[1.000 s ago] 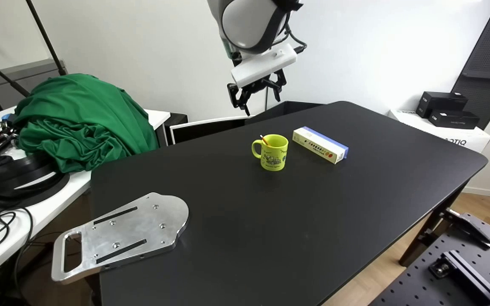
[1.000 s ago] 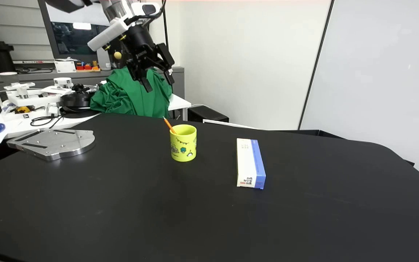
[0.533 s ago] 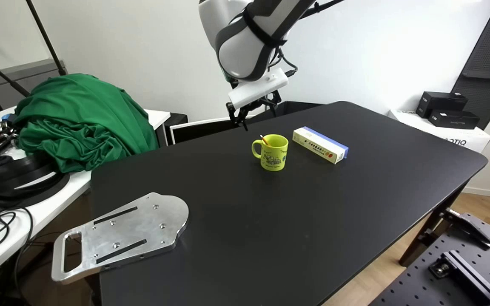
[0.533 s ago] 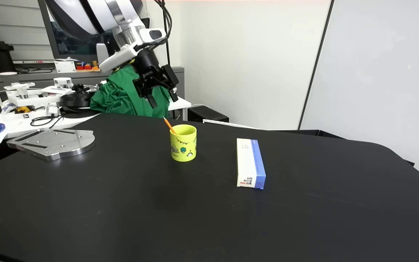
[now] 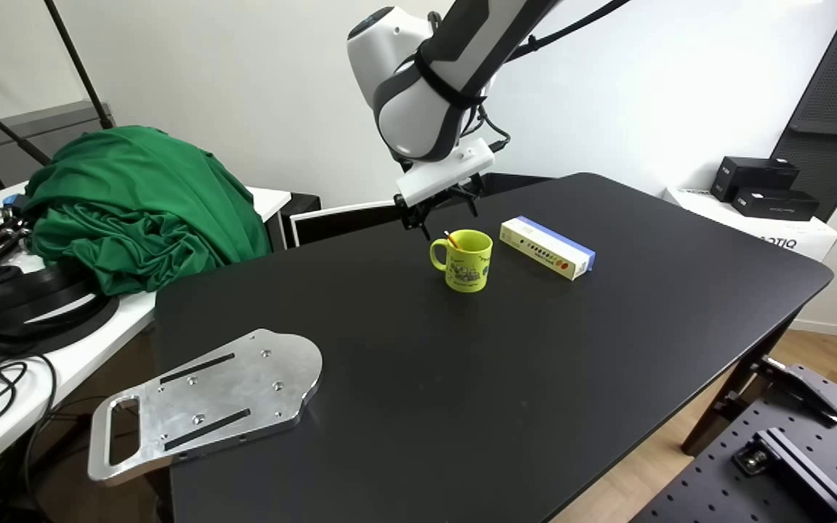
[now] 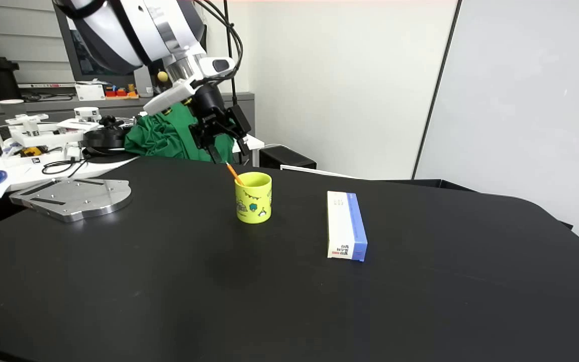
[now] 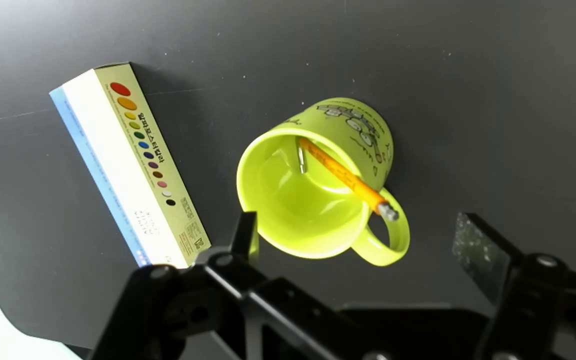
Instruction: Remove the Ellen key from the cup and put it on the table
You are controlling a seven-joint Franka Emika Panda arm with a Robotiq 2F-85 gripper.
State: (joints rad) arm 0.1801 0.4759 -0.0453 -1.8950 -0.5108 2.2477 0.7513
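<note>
The Ellen key (image 7: 343,172) is a thin orange rod with metal ends. It leans in the yellow-green cup (image 7: 313,205), its upper end sticking out over the rim by the handle. The cup stands upright on the black table (image 5: 389,378) in both exterior views, with the key (image 6: 234,173) poking out. My gripper (image 7: 355,227) is open and empty. In the wrist view the key's upper end lies between the lines of the two fingers, ahead of the tips. In an exterior view my gripper (image 6: 231,156) hangs tilted just above the key's top, apart from the cup.
A white and blue box (image 5: 546,247) lies on the table beside the cup. A flat metal plate (image 5: 208,399) lies at the table's edge. A white desk with a green cloth (image 5: 135,211) and clutter stands beside the table.
My gripper has come down from higher up to close over the cup, with its fingers staying open. The cup, key and box have not moved.
</note>
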